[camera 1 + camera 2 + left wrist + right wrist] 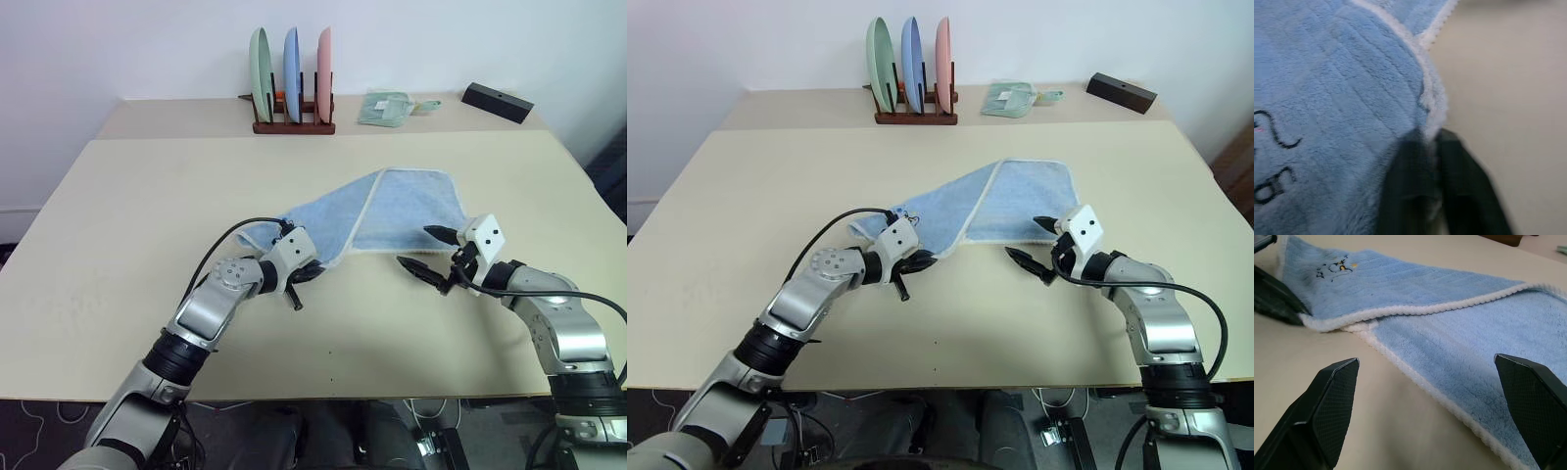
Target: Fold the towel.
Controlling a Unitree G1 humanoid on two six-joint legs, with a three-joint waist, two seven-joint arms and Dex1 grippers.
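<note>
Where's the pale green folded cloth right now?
In the left eye view the pale green cloth lies at the table's far edge, right of the wooden plate rack and left of the black box.

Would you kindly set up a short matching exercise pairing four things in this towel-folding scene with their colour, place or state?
Things:
1. left gripper
2. right gripper
3. light blue terry towel with cream hem
4. wooden rack of three upright plates

States:
A. open, just short of the towel's near hem
B. stands at the far side of the table
C. shut on a towel corner
D. lies partly folded over itself on the beige table

Pairs: 1-C, 2-A, 3-D, 4-B
</note>
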